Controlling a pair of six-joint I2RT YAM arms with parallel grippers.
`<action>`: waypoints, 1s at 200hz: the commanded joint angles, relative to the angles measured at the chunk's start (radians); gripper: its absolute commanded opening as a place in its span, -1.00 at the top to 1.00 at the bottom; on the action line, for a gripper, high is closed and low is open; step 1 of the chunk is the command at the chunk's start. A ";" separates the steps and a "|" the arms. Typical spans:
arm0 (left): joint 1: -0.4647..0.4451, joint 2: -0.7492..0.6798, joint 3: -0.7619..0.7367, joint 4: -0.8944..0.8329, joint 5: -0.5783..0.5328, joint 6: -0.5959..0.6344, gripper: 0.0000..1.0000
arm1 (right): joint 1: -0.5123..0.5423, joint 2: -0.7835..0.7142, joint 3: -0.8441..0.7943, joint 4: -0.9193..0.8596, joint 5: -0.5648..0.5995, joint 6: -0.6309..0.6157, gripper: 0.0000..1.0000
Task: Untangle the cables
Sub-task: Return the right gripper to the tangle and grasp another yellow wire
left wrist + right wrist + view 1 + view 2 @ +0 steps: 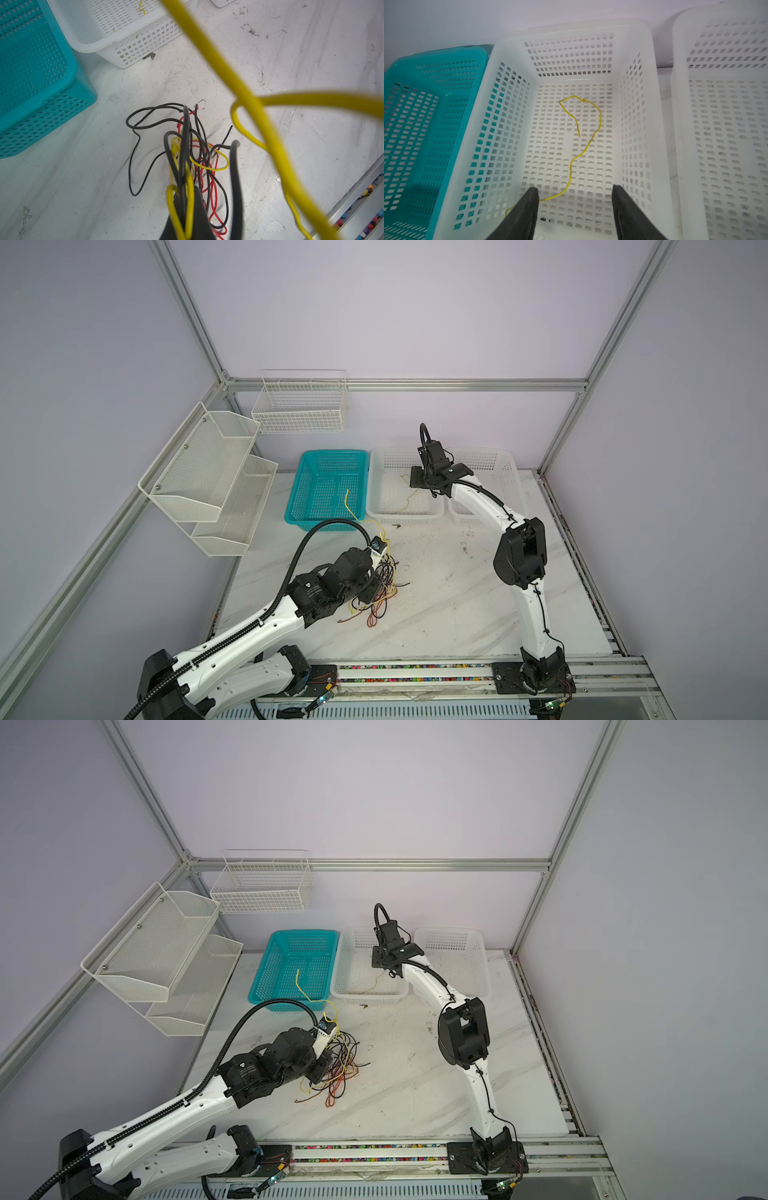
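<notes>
A tangle of yellow, black and red cables (384, 593) (340, 1073) (199, 149) lies on the marble table, left of centre. My left gripper (376, 572) (191, 199) is shut on strands of it; yellow and black loops wrap its tip. One long yellow cable (347, 502) (228, 68) rises from there over the teal basket's front. My right gripper (419, 481) (574, 188) hangs open over the middle white basket (374, 489) (483, 104) with nothing between its fingers. A single yellow cable (408, 502) (376, 982) (600, 120) lies on that basket's floor.
A teal basket (299, 489) (404, 68) stands left of the middle white one, and another white basket (511, 472) (679, 104) to its right. Wire shelves (208, 472) and a wire basket (299, 406) hang on the left and back walls.
</notes>
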 commanded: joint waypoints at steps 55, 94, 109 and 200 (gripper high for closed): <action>0.000 -0.011 0.002 0.024 0.084 0.013 1.00 | 0.096 -0.622 -0.706 0.390 -0.313 -0.012 -0.21; 0.002 0.007 0.025 0.010 0.103 0.004 1.00 | 0.126 -0.947 -1.147 0.626 -0.547 0.042 -0.16; 0.002 0.019 0.036 0.009 0.096 -0.014 1.00 | 0.168 -1.024 -1.270 0.698 -0.589 0.086 -0.15; 0.003 0.120 0.080 0.047 0.125 -0.207 1.00 | 0.316 -1.126 -1.597 0.991 -0.575 0.282 -0.09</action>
